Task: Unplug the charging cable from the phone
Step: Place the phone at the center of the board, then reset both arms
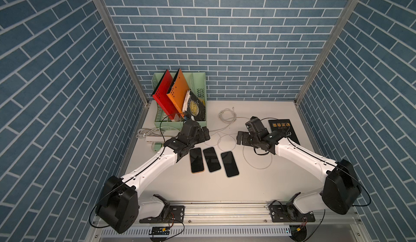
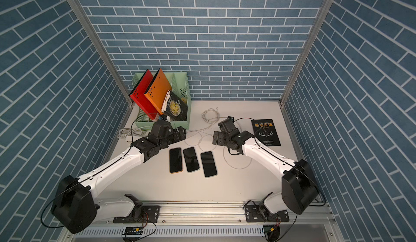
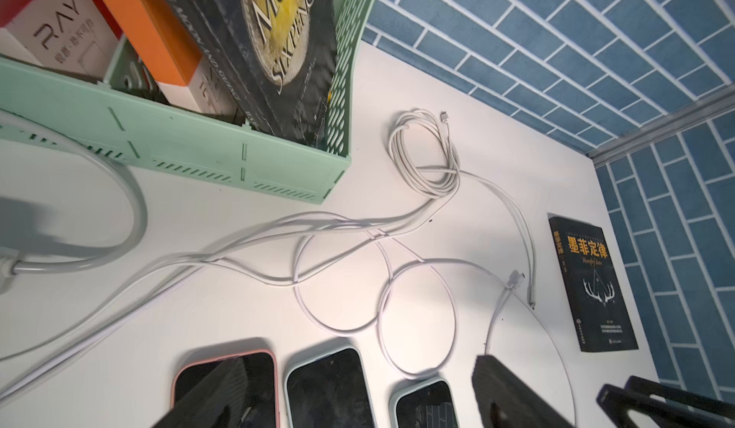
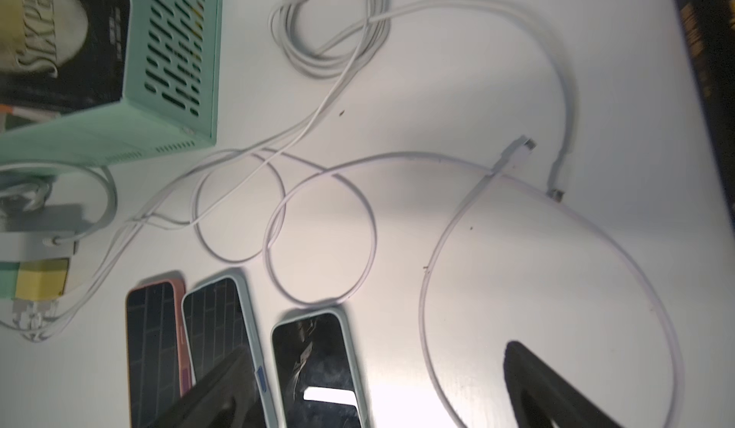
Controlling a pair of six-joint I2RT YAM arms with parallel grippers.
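Cables lie unplugged beside 3 phones.

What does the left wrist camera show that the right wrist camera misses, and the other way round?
Only the left wrist view: the blue brick wall, the box lettered RAY in the rack, and the whole front cover of the black book, which the right wrist view cuts to a dark edge. Only the right wrist view: the yellow and green charger blocks. Both: the green rack, the coiled white cable, a loose cable end and the row of three phones.
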